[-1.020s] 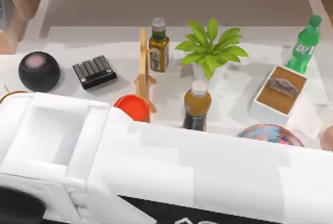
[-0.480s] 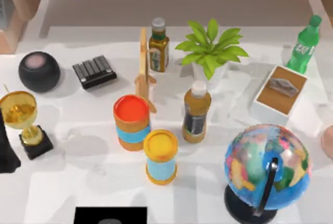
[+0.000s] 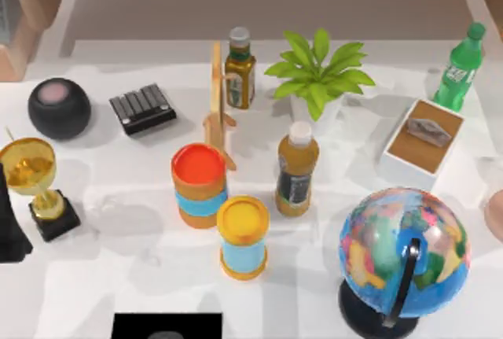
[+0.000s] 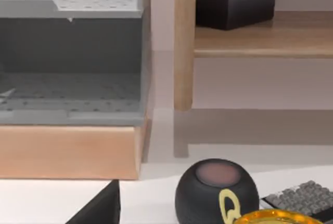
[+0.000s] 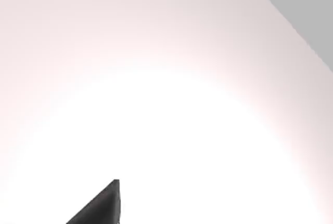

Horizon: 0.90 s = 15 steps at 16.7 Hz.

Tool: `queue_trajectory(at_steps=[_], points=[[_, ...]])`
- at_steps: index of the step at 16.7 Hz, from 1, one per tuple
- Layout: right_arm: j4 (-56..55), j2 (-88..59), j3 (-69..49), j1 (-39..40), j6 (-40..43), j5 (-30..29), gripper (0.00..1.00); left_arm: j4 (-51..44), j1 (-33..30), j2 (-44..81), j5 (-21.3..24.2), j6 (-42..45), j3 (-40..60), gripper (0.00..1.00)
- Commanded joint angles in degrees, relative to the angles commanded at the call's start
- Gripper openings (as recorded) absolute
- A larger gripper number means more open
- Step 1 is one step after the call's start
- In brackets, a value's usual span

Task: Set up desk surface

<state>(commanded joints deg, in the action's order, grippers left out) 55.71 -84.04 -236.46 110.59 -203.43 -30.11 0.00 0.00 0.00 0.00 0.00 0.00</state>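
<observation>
The desk surface [image 3: 118,276] is a broad white tabletop crowded with objects. My left gripper [image 3: 9,225] is a dark shape at the table's left edge, right beside a gold trophy [image 3: 31,186] on a black base. In the left wrist view a dark corner of the left gripper [image 4: 101,211] sits near a black round speaker [image 4: 216,193]. A dark corner of my right gripper [image 5: 99,208] stands against a pale blank surface.
Mid-table stand a red-lidded can [image 3: 199,186], a yellow-lidded can [image 3: 242,237], a brown bottle [image 3: 297,170] and a globe [image 3: 401,256]. Behind them are a speaker [image 3: 59,107], a black keypad [image 3: 141,108], a wooden stand [image 3: 218,111], a plant [image 3: 318,75], a green bottle [image 3: 460,68] and a white box [image 3: 424,142].
A large white arm that covered the lower half of the top view a second ago has gone, uncovering the cans, globe and trophy. Since half a second ago almost nothing has moved.
</observation>
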Motion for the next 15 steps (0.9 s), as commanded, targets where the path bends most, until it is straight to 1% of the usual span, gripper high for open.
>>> queue_trajectory(at_steps=[4,8,10,12,15], points=[[-0.9,8.7,-24.1,8.2,-24.7,-4.9,1.0,0.0,0.0,0.0,0.0,0.0,0.0,1.0],[-1.6,15.7,-43.1,15.8,-45.1,-9.0,1.0,0.0,0.0,0.0,0.0,0.0,0.0,1.0],[-1.9,18.5,-50.3,19.3,-53.1,-10.6,1.0,0.0,0.0,0.0,0.0,0.0,0.0,1.0],[-2.0,20.6,-55.4,22.4,-59.3,-11.9,1.0,0.0,0.0,0.0,0.0,0.0,0.0,1.0],[-2.0,22.3,-59.1,26.0,-64.7,-13.2,1.0,0.0,0.0,0.0,0.0,0.0,0.0,1.0]])
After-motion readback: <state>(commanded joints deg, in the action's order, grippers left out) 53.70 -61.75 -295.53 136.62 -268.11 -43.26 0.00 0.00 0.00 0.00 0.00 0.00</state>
